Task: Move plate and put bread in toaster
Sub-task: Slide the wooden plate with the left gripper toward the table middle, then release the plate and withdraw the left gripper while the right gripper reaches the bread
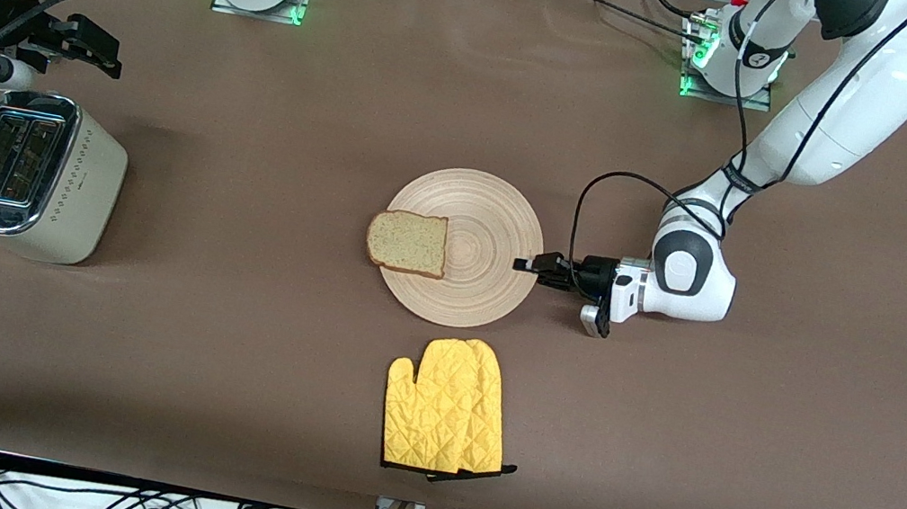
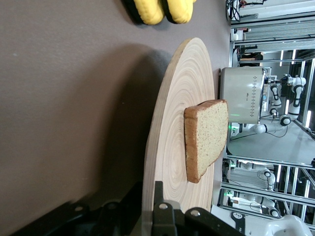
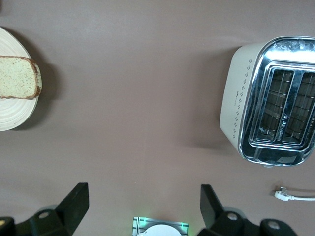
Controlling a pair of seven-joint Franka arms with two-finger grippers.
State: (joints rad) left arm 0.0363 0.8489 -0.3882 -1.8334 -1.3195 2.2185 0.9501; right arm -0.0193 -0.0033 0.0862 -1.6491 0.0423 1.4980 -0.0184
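Brown cloth covers the table (image 1: 662, 433). Cream toaster (image 1: 38, 175) stands at the right arm's end, slots up, ready for loading; the right gripper (image 1: 78, 40) waits spread wide near it. Mid-table, the plate (image 1: 462, 247) carries the bread (image 1: 408, 242) on its toaster-side edge. The left gripper (image 1: 526, 264) lies low at the rim away from the bread, seemingly pinching it, probably to drag the plate.

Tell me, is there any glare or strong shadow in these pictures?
Front view: even light, the toaster throws a soft shadow on the table and its chrome top shines. Right wrist view: that chrome mirrors bright patches. Left wrist view: the plate casts a dark shadow beside its rim, and the left gripper at the edge looks blurred.
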